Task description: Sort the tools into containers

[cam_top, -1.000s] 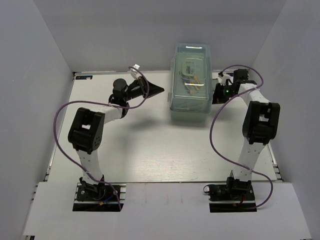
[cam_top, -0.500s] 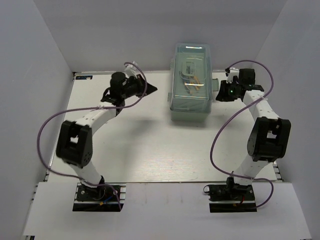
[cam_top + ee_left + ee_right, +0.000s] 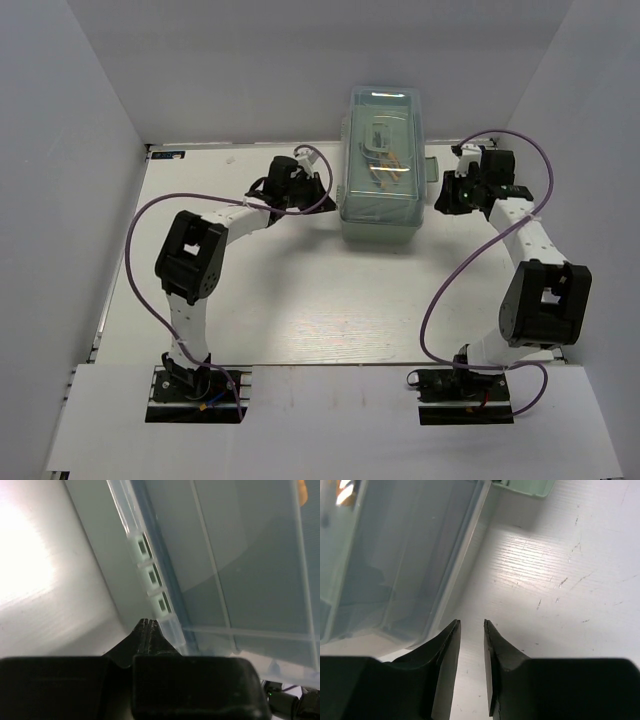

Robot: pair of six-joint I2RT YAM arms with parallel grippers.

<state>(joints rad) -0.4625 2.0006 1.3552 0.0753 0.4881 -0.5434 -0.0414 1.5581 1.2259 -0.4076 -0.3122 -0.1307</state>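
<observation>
Lid down, the pale green toolbox (image 3: 380,225) sits far-centre on the worktop (image 3: 300,290), long axis running away from the bases. It is flanked by the left gripper (image 3: 147,625), jaws closed at its left rim, and the right gripper (image 3: 471,624), jaws slightly parted.

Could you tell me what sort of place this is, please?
Probably a robotics lab test cell: plain pale walls enclose a white table on three sides, the left arm and right arm are bolted at its near edge, and a pale green toolbox stands on it.
</observation>
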